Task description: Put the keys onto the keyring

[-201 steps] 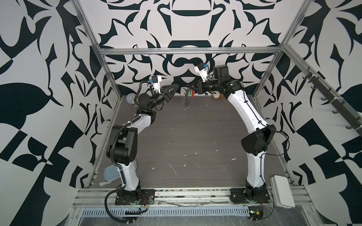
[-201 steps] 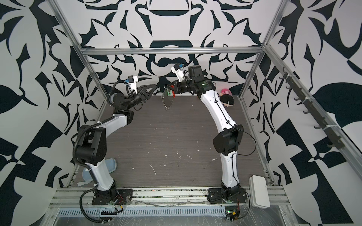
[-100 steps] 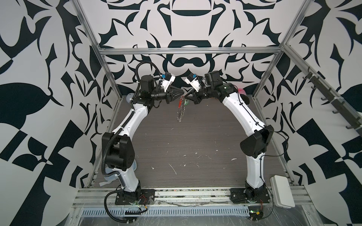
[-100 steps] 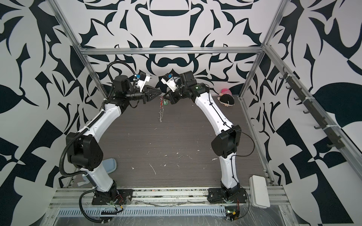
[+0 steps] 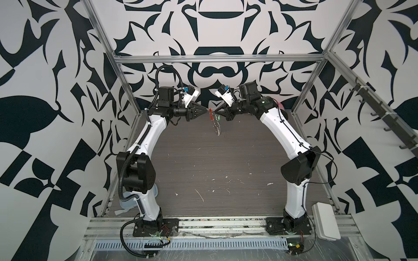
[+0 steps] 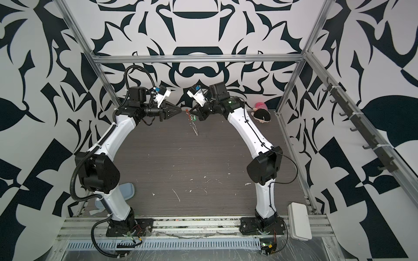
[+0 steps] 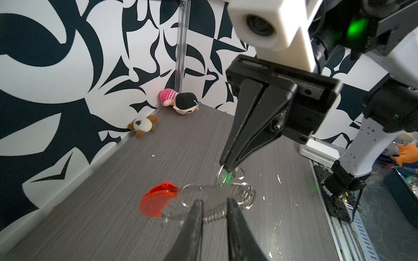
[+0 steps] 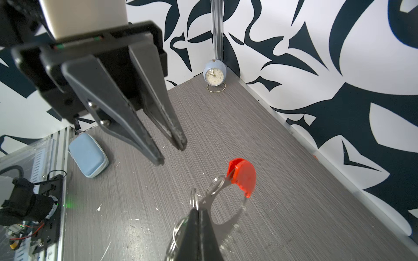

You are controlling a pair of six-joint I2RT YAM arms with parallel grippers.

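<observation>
right end effector (image 7: pixel 228 166) clenched on silver keyring (image 7: pixel 217 191), green keys (image 7: pixel 227 178) at its tips, left end effector (image 8: pixel 170 153) slightly parted, near, not touching

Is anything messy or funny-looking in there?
Yes. Little white flecks are scattered over the grey table, like crumbs or scratches. In the far corner a small doll lies flopped over by the wall, near a little plush bear. Nothing looks broken.
</observation>
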